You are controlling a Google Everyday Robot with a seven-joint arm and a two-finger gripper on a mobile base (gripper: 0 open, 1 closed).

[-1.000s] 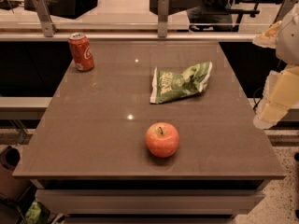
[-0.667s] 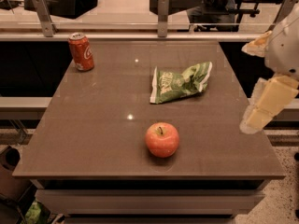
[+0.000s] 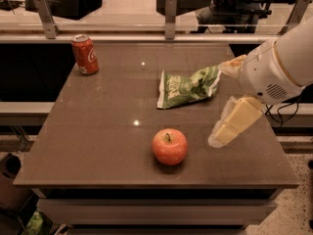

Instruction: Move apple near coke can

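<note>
Gripper (image 3: pixel 218 104): spread wide, empty, right of apple (image 3: pixel 169 146). Apple to be straddled squarely, low, before carriage toward can (image 3: pixel 85 54); bag (image 3: pixel 188 86) to be avoided.

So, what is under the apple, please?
Only the brown table shows under the apple, with a dark shadow at its base. The spot where they touch is covered by the apple itself. The gripper hangs open to the apple's right, apart from it.
</note>
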